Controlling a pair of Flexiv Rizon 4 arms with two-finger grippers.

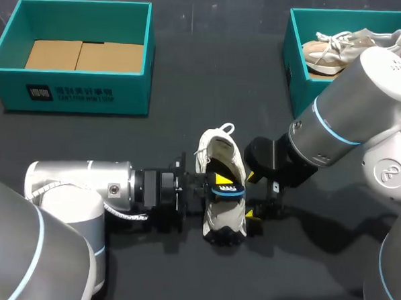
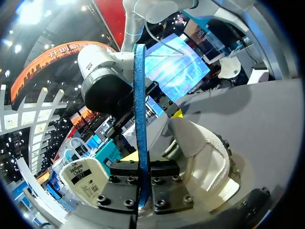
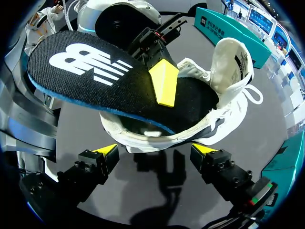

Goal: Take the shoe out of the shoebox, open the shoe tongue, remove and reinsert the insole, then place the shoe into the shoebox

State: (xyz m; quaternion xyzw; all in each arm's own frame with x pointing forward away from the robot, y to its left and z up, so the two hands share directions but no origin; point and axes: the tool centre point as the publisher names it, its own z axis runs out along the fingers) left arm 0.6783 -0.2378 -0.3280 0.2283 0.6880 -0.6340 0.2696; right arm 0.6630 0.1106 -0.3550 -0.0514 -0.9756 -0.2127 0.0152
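Across the black insole (image 3: 95,71) sticking out of the shoe (image 3: 224,109) runs a big white logo of slanted, striped letters. The shoe's tongue (image 2: 83,179) carries a white label with small black print and a dark strip, too small to make out. Well behind the shoe, the left teal box (image 1: 133,96) bears a dark square mark and a line of dark characters on its front wall, not legible. The right arm (image 1: 350,111) beside the shoe shows faint grey lettering.
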